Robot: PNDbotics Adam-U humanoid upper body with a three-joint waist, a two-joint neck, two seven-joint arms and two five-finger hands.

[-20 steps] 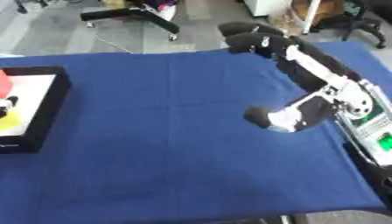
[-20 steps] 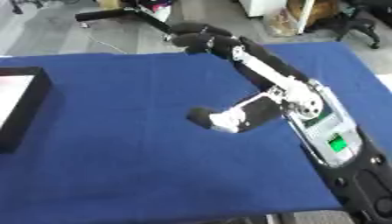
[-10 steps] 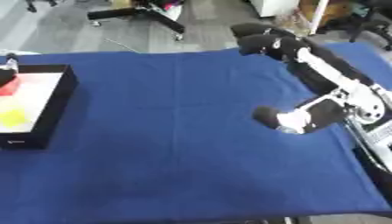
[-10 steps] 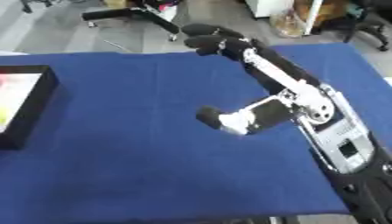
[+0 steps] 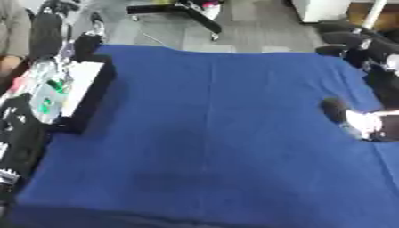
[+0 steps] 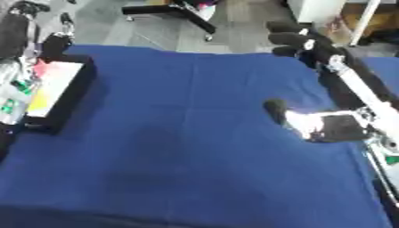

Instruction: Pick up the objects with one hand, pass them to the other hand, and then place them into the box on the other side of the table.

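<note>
Right eye view showed the blue table (image 6: 179, 147) spread wide from the near edge. On the right side, the right hand (image 6: 300, 122) was held high over the cloth, well apart from the box. It was open, and it held nothing. At the left edge stood the black box (image 6: 59, 95), with red and yellow things (image 6: 40, 84) inside. Just beside the box, the left arm (image 5: 35, 95) came in; its hand was not clear. Farther behind the table was grey floor with a chair base (image 6: 175, 9).
</note>
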